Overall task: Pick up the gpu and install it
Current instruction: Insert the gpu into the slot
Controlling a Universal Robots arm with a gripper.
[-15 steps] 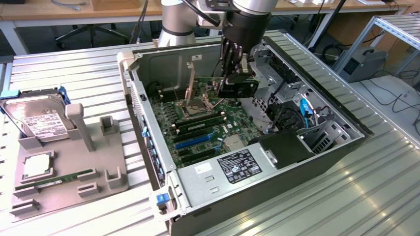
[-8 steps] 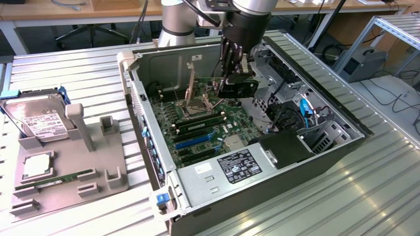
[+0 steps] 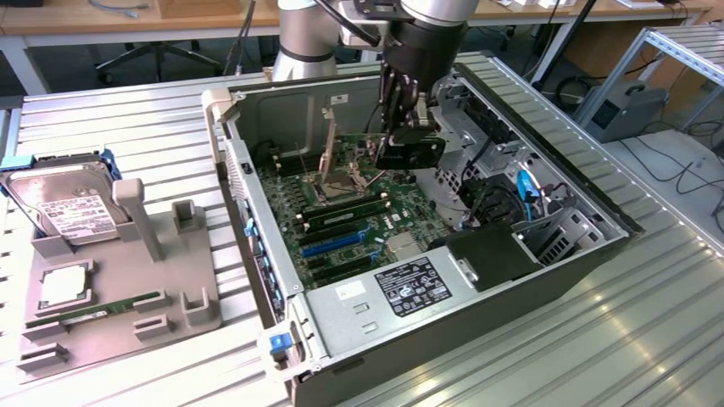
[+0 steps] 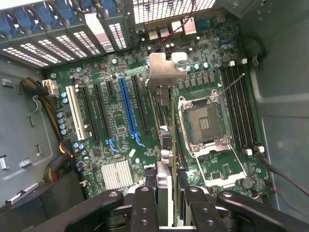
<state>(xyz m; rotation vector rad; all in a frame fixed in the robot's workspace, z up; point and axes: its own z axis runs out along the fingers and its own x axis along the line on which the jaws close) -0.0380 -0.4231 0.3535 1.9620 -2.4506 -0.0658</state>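
Observation:
My gripper (image 3: 405, 127) reaches down into the open computer case (image 3: 374, 335) and is shut on the gpu (image 3: 409, 151), a thin black card hanging above the motherboard (image 3: 391, 199). In the wrist view the gpu (image 4: 163, 72) is seen edge-on between my fingers (image 4: 146, 203), its silver bracket pointing toward the case's rear slot openings. It hovers over the board between the long blue slot (image 4: 126, 111) and the open CPU socket (image 4: 205, 121), apart from both.
Outside the case, at the exterior view's left, a grey fixture (image 3: 181, 225) carries a silver hard drive (image 3: 68, 208), a CPU (image 3: 63, 284) and a green memory stick (image 3: 97, 309). Cables and drive bays (image 3: 531, 212) crowd the case's right side. The case's walls stand close around my gripper.

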